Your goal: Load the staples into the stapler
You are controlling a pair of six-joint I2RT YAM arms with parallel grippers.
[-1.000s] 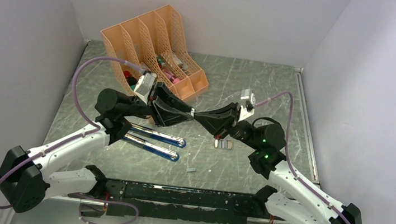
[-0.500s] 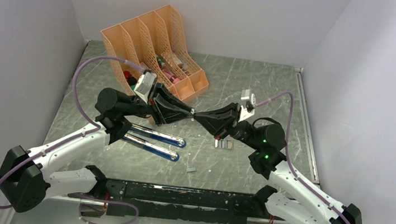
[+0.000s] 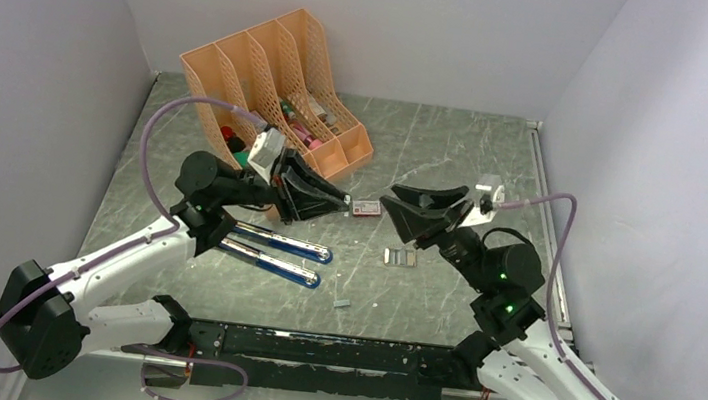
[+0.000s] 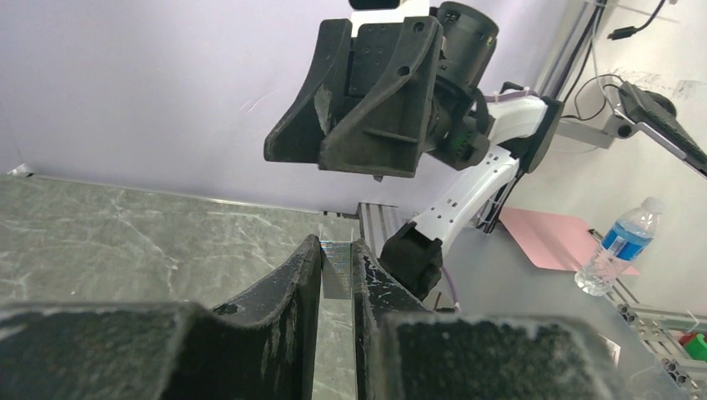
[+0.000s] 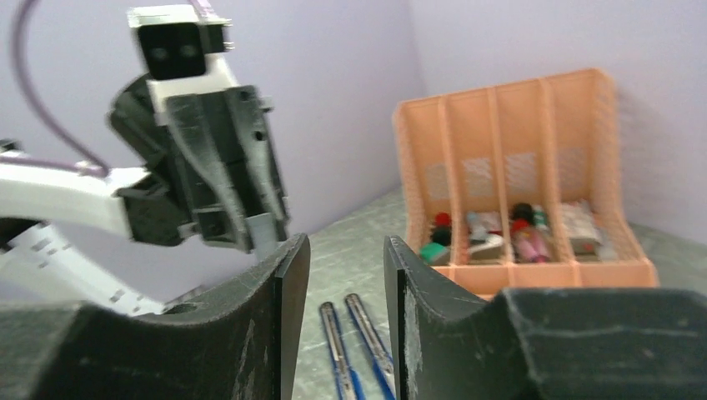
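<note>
A grey marbled desk [image 3: 456, 151] is enclosed by pale lilac walls. The stapler [image 3: 284, 244] is laid open on it, and its tray is judged not yet filled. To the right of the stapler, the staples [image 3: 401, 258] are seen lying on the desk. Just beyond the stapler's right end, the left hand [image 3: 342, 201] is clenched on a small grey block [image 4: 336, 271], judged to be one strip. Further right of the stapler, the right hand [image 5: 345, 258] is released and empty. Insertion is judged to remain undone.
</note>
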